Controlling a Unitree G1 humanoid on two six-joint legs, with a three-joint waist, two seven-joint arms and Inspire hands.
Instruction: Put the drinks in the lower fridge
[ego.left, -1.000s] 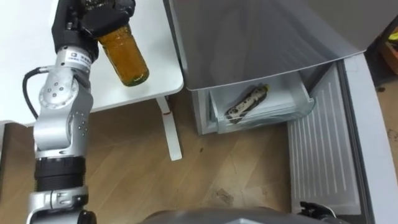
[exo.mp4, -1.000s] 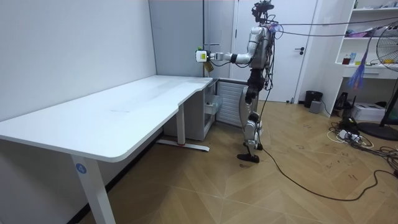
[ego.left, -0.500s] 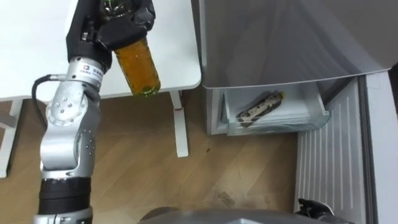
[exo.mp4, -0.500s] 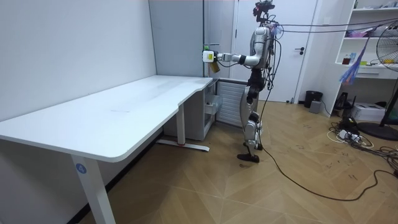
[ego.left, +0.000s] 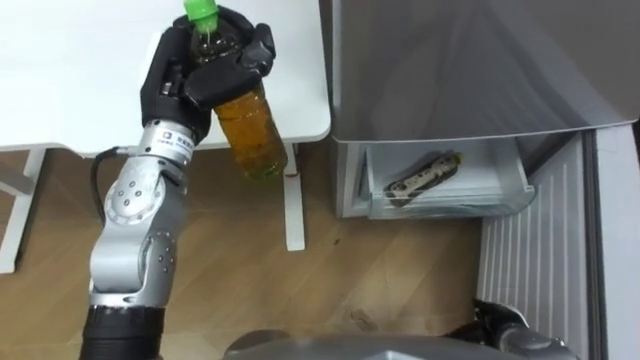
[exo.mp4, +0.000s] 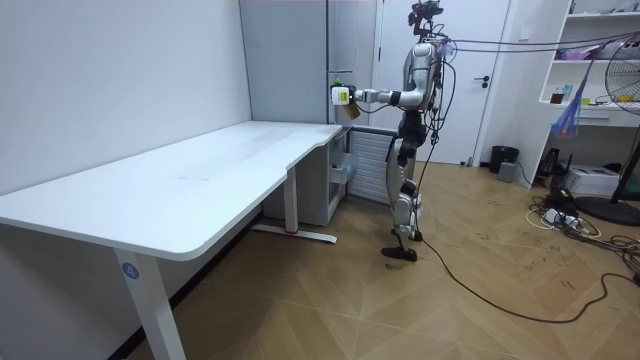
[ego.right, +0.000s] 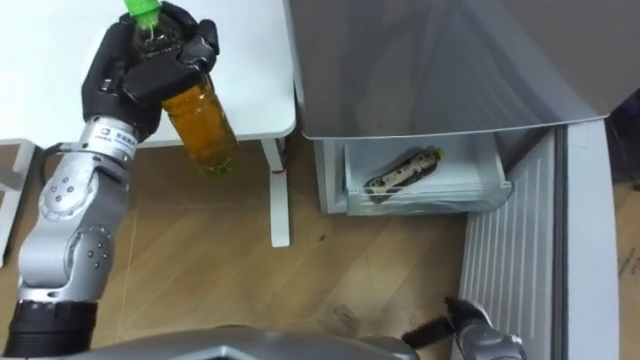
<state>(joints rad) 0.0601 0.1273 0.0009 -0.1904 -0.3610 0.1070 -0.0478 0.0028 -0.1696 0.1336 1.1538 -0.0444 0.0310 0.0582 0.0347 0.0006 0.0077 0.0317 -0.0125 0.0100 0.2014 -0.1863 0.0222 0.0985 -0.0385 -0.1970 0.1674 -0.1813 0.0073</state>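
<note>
My left hand (ego.left: 188, 78) is shut on a bottle of amber drink (ego.left: 254, 135) with a green cap, held tilted in the air over the corner of the white table (ego.left: 70, 80), left of the grey fridge (ego.left: 460, 60). The fridge's lower drawer (ego.left: 450, 205) stands pulled out, and another bottle (ego.left: 420, 177) lies on its side inside it. My right hand (ego.right: 485, 338) hangs low at the bottom right, beside the fridge door. In the room view I stand in front of the fridge (exo.mp4: 300, 60), with my left arm stretched out and the bottle (exo.mp4: 347, 102) held at chest height.
The open fridge door (ego.left: 535, 270) with its ribbed inner face runs along the right. The table's white leg (ego.left: 293, 210) stands on the wooden floor between the table and the fridge. Cables and a fan (exo.mp4: 625, 120) lie far behind.
My left hand has drawn the bottle back towards my body. The head camera has shifted, and the green cap has come into sight.
</note>
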